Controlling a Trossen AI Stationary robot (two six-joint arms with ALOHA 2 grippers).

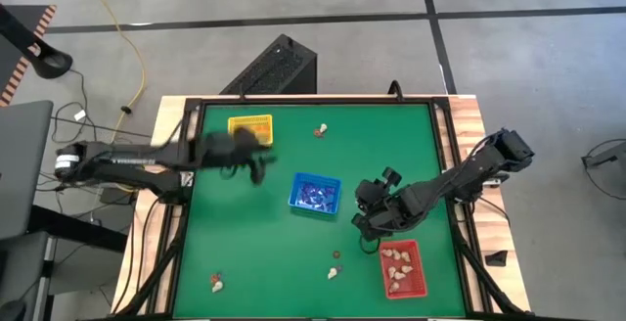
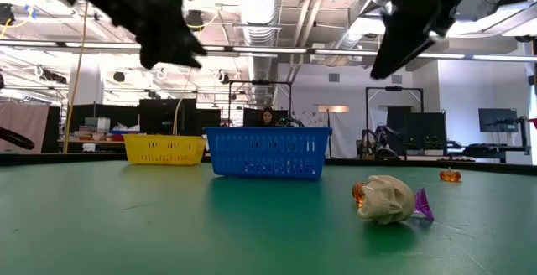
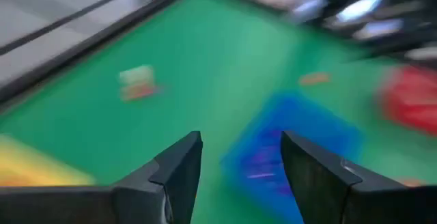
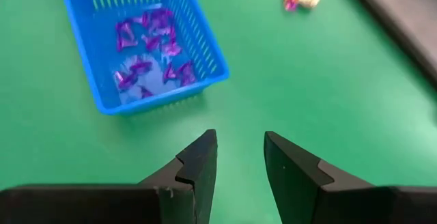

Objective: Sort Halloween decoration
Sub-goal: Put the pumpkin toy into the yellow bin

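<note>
Three trays stand on the green table point(image 1: 254, 252): a yellow tray point(image 1: 249, 125) at the far left, a blue tray point(image 1: 315, 194) in the middle holding purple trinkets point(image 4: 147, 43), and a red tray point(image 1: 404, 267) at the near right holding cream trinkets point(image 1: 395, 258). Loose trinkets lie at the far middle point(image 1: 320, 130), near the front point(image 1: 335, 272) and at the near left point(image 1: 217, 282). My left gripper point(image 3: 239, 138) hovers open and empty between the yellow and blue trays. My right gripper point(image 4: 240, 136) hangs open and empty just right of the blue tray.
In the low view a cream, orange and purple cluster point(image 2: 388, 198) lies on the table in front of the blue tray point(image 2: 268, 152), with a small orange piece point(image 2: 450, 175) farther right. A raised dark frame point(image 1: 313, 101) rims the table. Loose trinkets lie at the near middle.
</note>
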